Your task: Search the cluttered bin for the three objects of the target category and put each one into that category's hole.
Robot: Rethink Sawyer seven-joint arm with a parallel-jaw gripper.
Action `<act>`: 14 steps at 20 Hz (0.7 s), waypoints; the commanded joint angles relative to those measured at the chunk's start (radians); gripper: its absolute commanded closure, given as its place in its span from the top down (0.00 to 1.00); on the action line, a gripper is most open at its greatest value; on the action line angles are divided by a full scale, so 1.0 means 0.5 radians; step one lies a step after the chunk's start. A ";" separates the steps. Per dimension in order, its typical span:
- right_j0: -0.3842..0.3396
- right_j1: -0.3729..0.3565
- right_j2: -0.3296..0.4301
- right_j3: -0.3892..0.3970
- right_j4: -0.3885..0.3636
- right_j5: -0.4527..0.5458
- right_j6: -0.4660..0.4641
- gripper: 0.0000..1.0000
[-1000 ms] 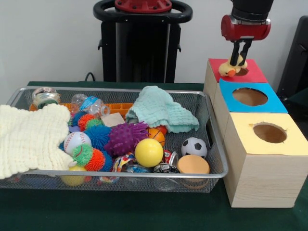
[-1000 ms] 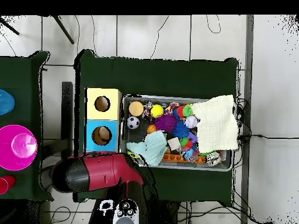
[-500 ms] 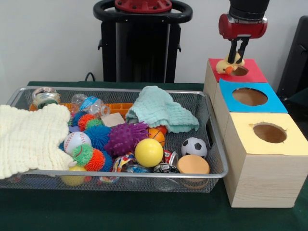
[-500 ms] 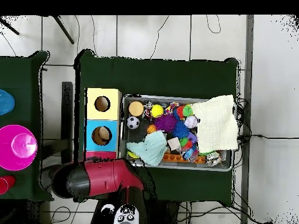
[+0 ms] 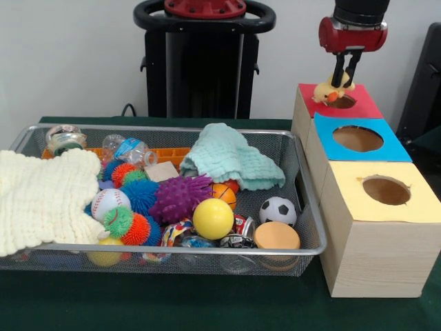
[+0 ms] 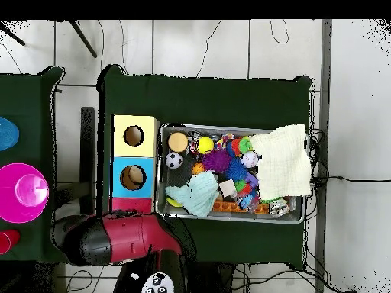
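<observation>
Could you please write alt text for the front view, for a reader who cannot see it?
The end effector holds a yellow toy duck over the round hole in the red-topped wooden box, which stands behind blue-topped and yellow-topped boxes. To their left, a wire bin is heaped with balls and cloths.

Arm (image 6: 114, 238): glossy red shell, black rounded joint end. Wrist (image 5: 351, 34): red collar under black cylinder. Gripper (image 5: 342, 77): two thin black fingers. Pedestal (image 5: 204, 62): black column, red-capped black ring on top.
</observation>
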 commanded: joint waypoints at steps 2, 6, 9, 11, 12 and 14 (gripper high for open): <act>0.054 0.031 -0.007 0.082 0.112 -0.082 0.506 0.00; 0.102 0.040 -0.031 0.033 0.134 -0.038 0.521 0.00; 0.103 0.061 -0.037 0.030 0.142 -0.066 0.506 0.00; 0.103 0.055 -0.041 0.042 0.151 -0.072 0.494 0.00; 0.102 0.057 -0.040 0.044 0.155 -0.078 0.491 0.00; 0.103 0.059 -0.040 0.048 0.165 -0.083 0.487 0.00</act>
